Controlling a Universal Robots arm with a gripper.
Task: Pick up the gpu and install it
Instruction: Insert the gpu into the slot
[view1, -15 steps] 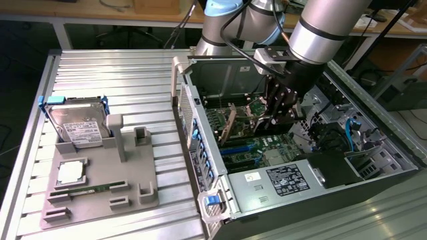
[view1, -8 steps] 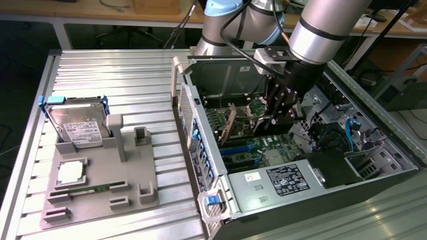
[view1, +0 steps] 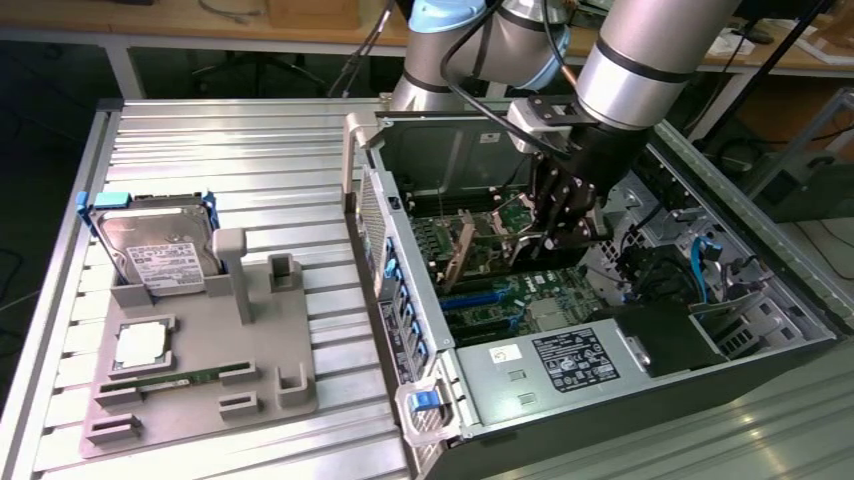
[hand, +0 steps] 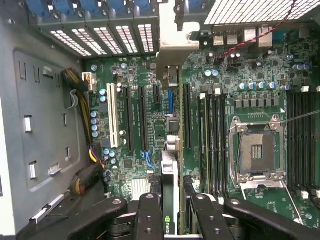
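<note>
Exterior view: the black gripper (view1: 558, 232) reaches inside the open grey computer case (view1: 747, 345), clamped on the thin tan gpu card (view1: 458, 252), held upright over the green motherboard (view1: 514, 300).

Wrist view: black fingers (hand: 150, 215) pinch the card's edge (hand: 170, 200). Keeping it square to the slot matters; the contact edge is hidden.

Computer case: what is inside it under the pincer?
Inside the computer case, the pincer holds the gpu edge-on above the motherboard. The card covers the slot directly below it.

"NVIDIA" legible on the gpu; white label on hard drive (view1: 163, 262) unreadable.
</note>
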